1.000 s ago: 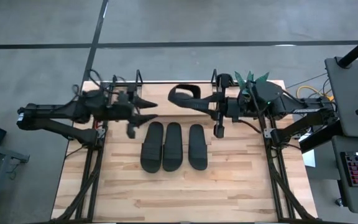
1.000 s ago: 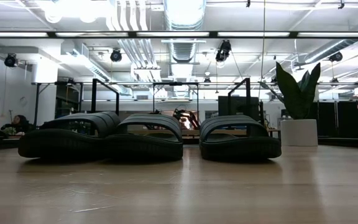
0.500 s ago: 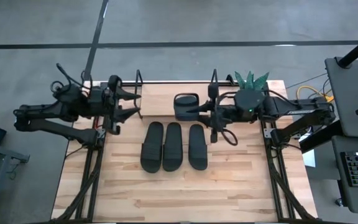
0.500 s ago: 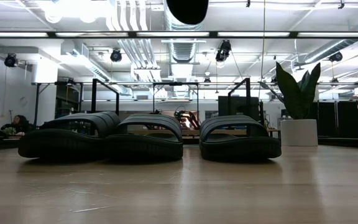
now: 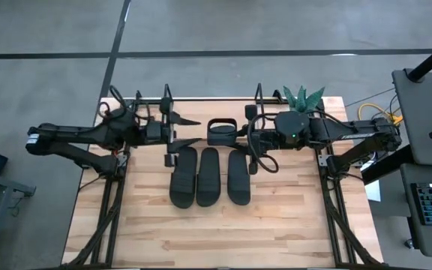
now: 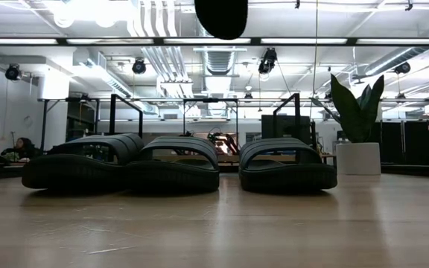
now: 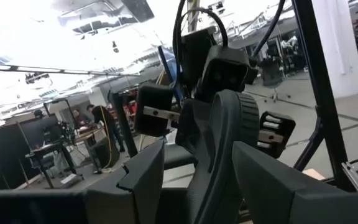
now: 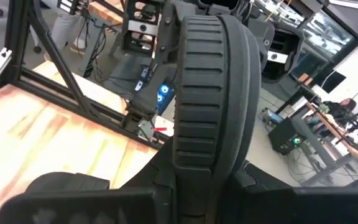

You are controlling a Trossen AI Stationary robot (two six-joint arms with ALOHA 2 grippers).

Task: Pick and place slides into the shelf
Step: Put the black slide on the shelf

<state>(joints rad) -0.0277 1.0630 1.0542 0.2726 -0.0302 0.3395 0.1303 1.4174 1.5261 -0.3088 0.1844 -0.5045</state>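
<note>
Above the shelf [image 5: 193,112] at 12 o'clock, right gripper [image 5: 235,133] clamped on one slide [image 5: 222,131], left gripper [image 5: 190,130] part open at 9 o'clock of it, three slides [image 5: 207,176] side by side at table centre.

three slides [image 5: 208,175] lying side by side mid-table | fourth slide [image 5: 222,132] hanging above the shelf [image 5: 201,112], behind them
</note>
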